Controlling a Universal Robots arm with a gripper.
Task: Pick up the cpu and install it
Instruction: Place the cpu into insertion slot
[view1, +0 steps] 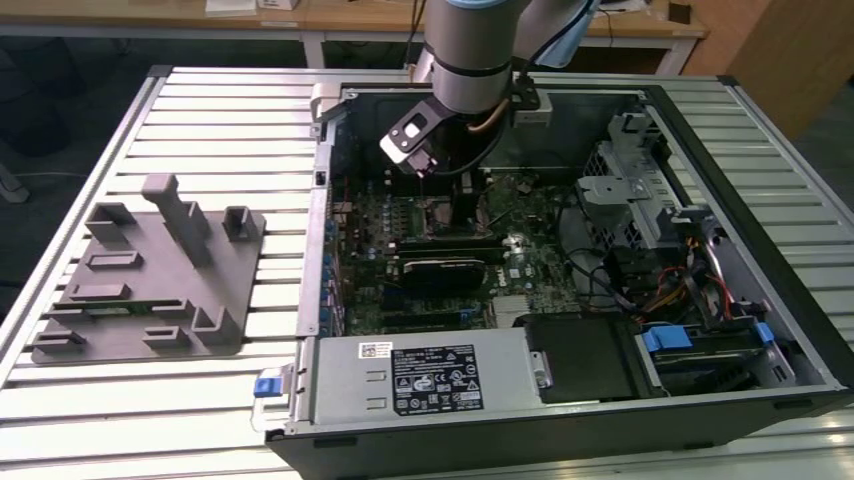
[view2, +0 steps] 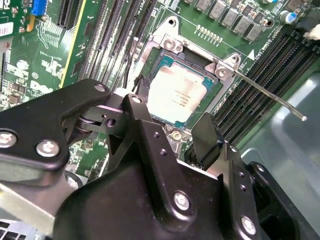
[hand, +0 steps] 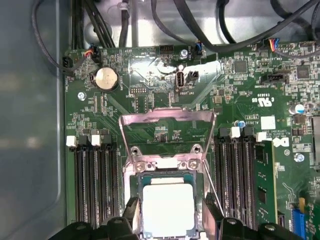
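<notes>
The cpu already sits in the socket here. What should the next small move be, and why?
Probably lift the gripper straight up. The cpu lies flat in the socket, the fingers stand apart from its edges, and the load plate is raised, so a sideways drag could unseat it.

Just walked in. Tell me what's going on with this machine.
A robot arm reaches down into an open computer case. Its claw hangs right over the processor socket on the green board, and the cpu appears to lie flat in that socket just beneath it. The socket's metal hold-down frame stands flipped open and its thin lever is swung out, so the chip is not clamped down yet.
</notes>
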